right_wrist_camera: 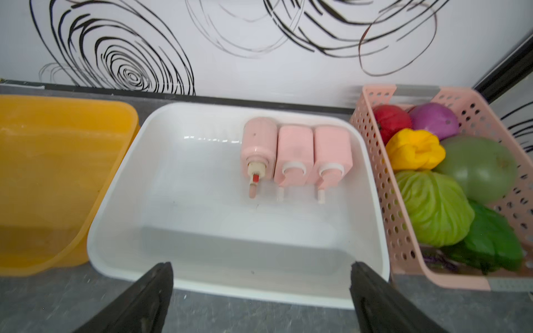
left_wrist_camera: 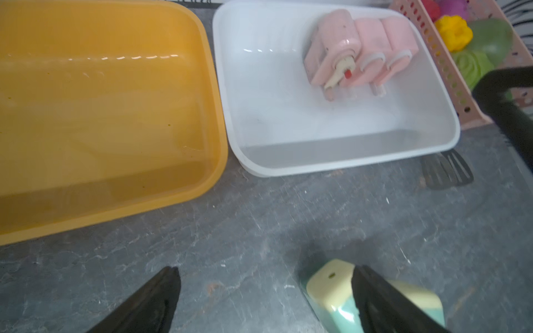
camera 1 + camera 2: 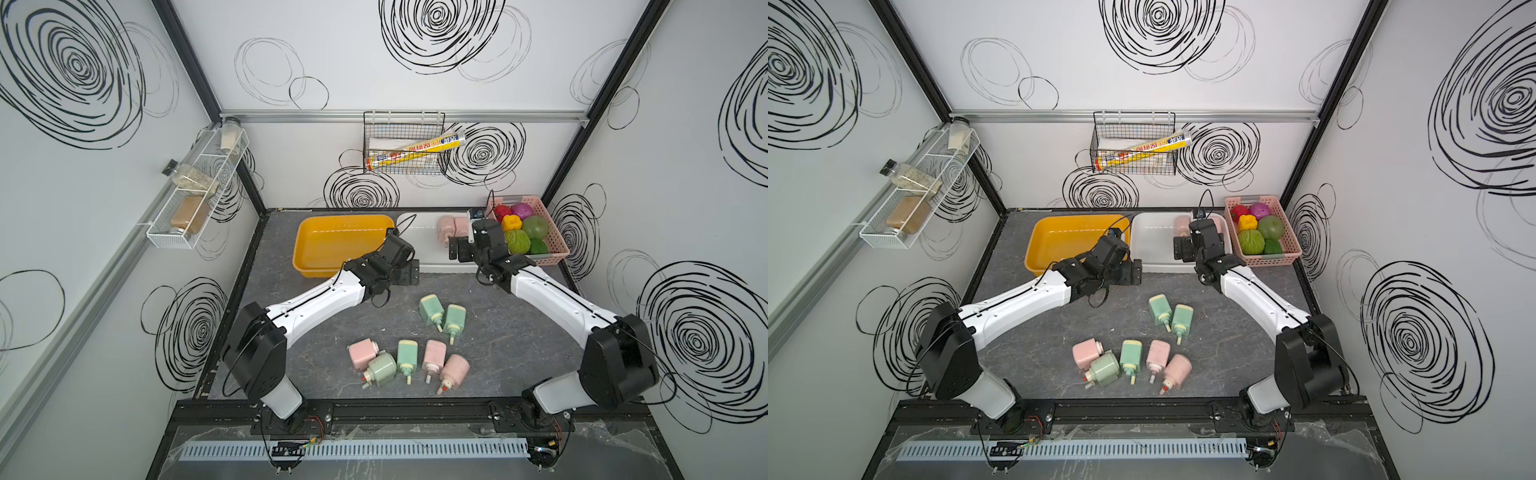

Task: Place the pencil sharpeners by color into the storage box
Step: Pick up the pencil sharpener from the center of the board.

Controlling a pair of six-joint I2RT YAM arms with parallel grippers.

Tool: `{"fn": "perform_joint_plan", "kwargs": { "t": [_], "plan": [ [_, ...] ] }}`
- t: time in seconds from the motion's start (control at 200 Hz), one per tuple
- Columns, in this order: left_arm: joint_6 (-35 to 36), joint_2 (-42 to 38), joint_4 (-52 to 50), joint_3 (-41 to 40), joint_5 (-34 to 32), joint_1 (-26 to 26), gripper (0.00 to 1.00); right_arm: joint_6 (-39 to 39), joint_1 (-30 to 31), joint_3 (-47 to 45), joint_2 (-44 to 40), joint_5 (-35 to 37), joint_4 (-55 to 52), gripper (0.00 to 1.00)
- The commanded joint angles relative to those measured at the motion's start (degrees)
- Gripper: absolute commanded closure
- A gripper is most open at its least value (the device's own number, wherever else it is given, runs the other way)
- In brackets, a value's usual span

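Locate the left gripper (image 2: 265,269) above the grey table (image 3: 332,340), just in front of the spot where the yellow tub (image 2: 101,115) and the white tub (image 1: 138,201) stand side by side along the back edge. Its jaws are spread wide and grip nothing. In the left wrist view, a green sharpener (image 2: 326,288) lies on the table by one finger (image 2: 383,302). You cannot tell from that view whether the finger touches it. In both top views a strip of bare table shows between the gripper and the sharpener. Locate the right gripper (image 1: 259,263) over the near rim of the white tub. Its jaws are likewise spread wide, with nothing held. Check the white tub: three pink sharpeners (image 1: 294,152) lie side by side, touching, in the far corner next to the pink basket (image 1: 375,161), crank ends pointing toward the near rim. The basket stands just beside the white tub and holds toy vegetables (image 1: 432,207). You will find the other seven sharpeners lying on the table between the two arms. A green pair (image 3: 432,309) lies side by side nearer the tubs. Closer to the front edge, a row of five sharpeners (image 3: 407,353) reads, from the left arm's side: pink, green, green, pink, pink.
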Motion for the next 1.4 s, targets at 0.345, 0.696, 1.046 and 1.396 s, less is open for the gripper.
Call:
{"fn": "perform_joint_plan", "kwargs": {
  "t": [0.345, 0.696, 1.046, 1.396],
  "plan": [
    [-1.3, -0.4, -14.1, 1.5, 5.3, -19.2, 0.03, 8.4, -0.1, -17.8, -18.9, -2.2, -5.5, 0.00],
    [-3.3, 10.4, -13.8, 4.3, 8.0, -22.4, 0.17, 9.1, -0.1, -20.8, -22.7, -2.6, -5.2, 0.00],
    [-3.4, 15.0, -16.4, 7.2, 7.4, -23.2, 0.22, 8.4, -0.1, -22.4, -25.1, -2.3, -5.2, 0.00],
    [-2.4, 17.4, -17.2, 8.6, 6.7, -23.1, 0.29, 7.9, -0.1, -22.4, -24.7, -2.7, -4.6, 0.00]
  ]
}}
